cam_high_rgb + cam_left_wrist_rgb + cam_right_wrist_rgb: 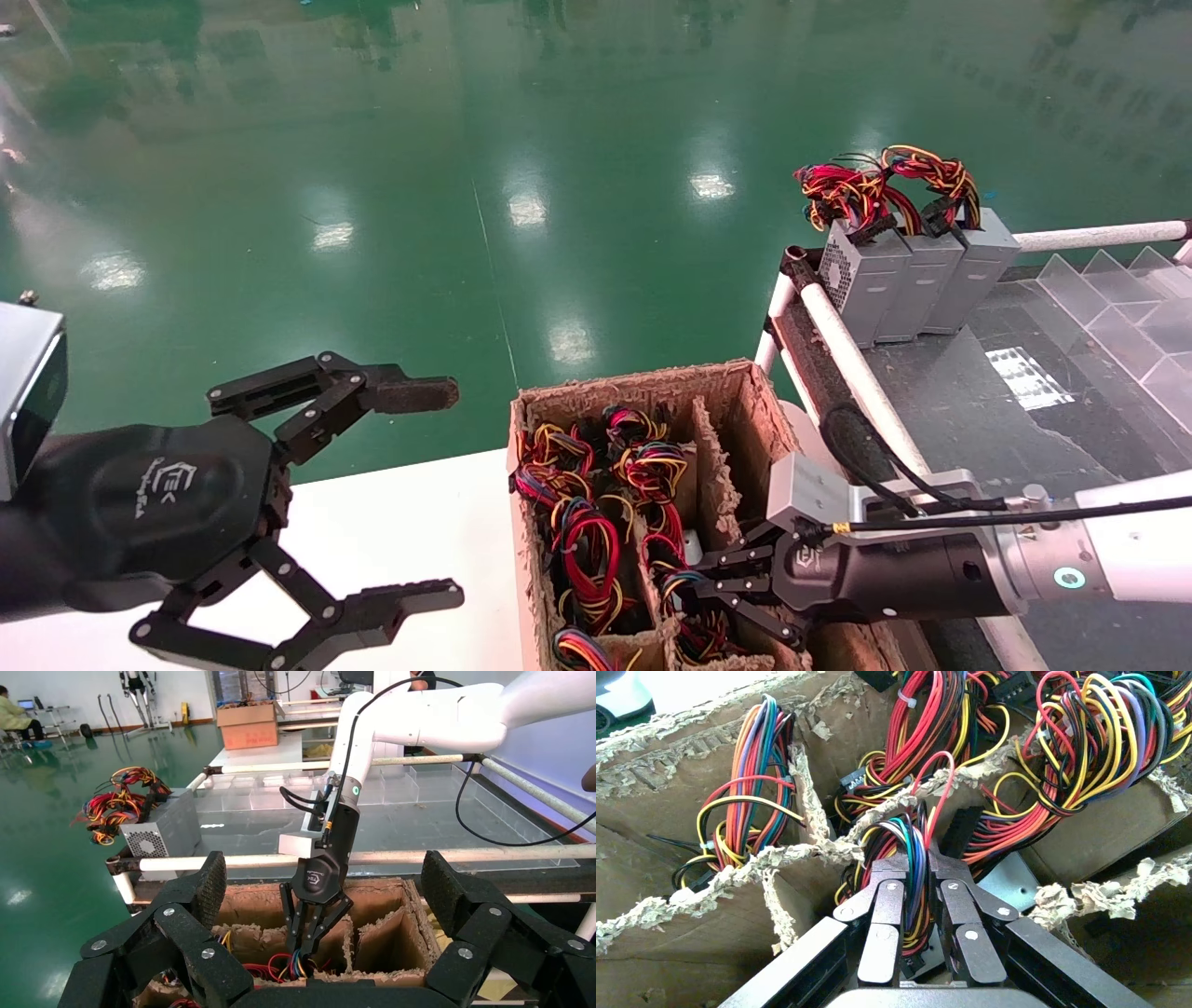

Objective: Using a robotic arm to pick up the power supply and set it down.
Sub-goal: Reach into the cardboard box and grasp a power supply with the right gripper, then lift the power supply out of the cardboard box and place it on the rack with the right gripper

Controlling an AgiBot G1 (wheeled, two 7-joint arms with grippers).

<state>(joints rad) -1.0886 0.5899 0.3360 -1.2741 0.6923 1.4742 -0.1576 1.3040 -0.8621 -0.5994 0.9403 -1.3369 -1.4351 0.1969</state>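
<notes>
R gripper is pinching wire bundle of a power supply in carton, using it as lifting handle; L gripper is hanging spread, idle.

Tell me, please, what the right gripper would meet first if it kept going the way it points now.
The right gripper is down in the cardboard box, fingers pinched on a wire bundle. Going straight on, it would most likely press that bundle onto the power supply under it; the depth is hard to judge.
</notes>
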